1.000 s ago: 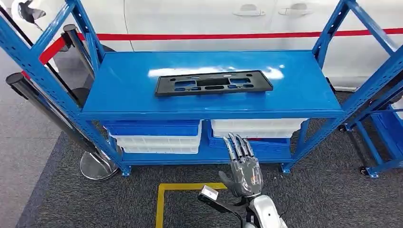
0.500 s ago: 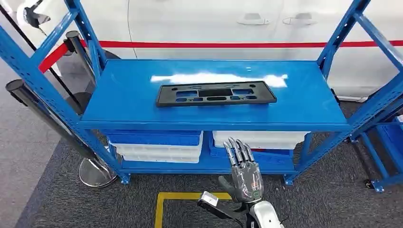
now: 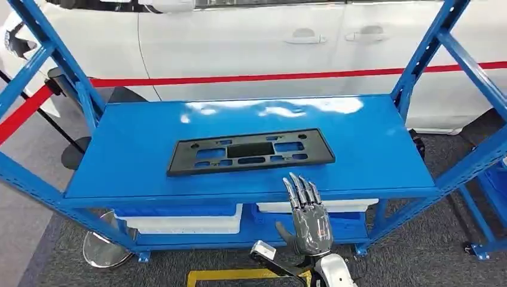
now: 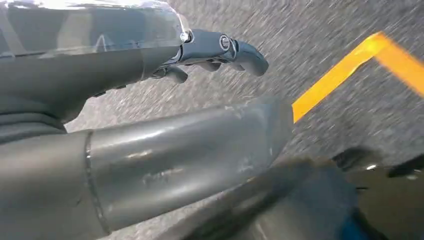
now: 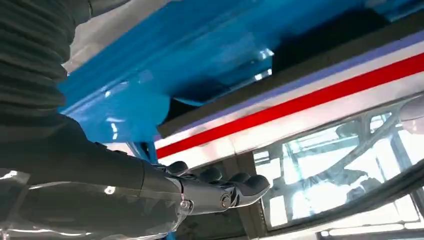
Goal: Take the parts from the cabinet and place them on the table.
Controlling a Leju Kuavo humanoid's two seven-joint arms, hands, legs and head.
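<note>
The black part (image 3: 250,150) lies flat on the blue shelf (image 3: 382,149), untouched; the right hand (image 3: 309,215) is raised before it, fingers straight, holding nothing; left hand (image 4: 150,50) hangs empty, fingers nearly straight; nothing seems moved yet.

Dark grey carpet floor (image 3: 412,251), yellow tape outline (image 3: 239,275); white car body (image 3: 251,42) behind red barrier belt (image 3: 269,78); chrome stanchion base (image 3: 103,251).

Black part (image 3: 250,150) on blue cabinet (image 3: 137,149); white car (image 3: 239,42) w/ red stripe; yellow floor tape (image 3: 239,275).
</note>
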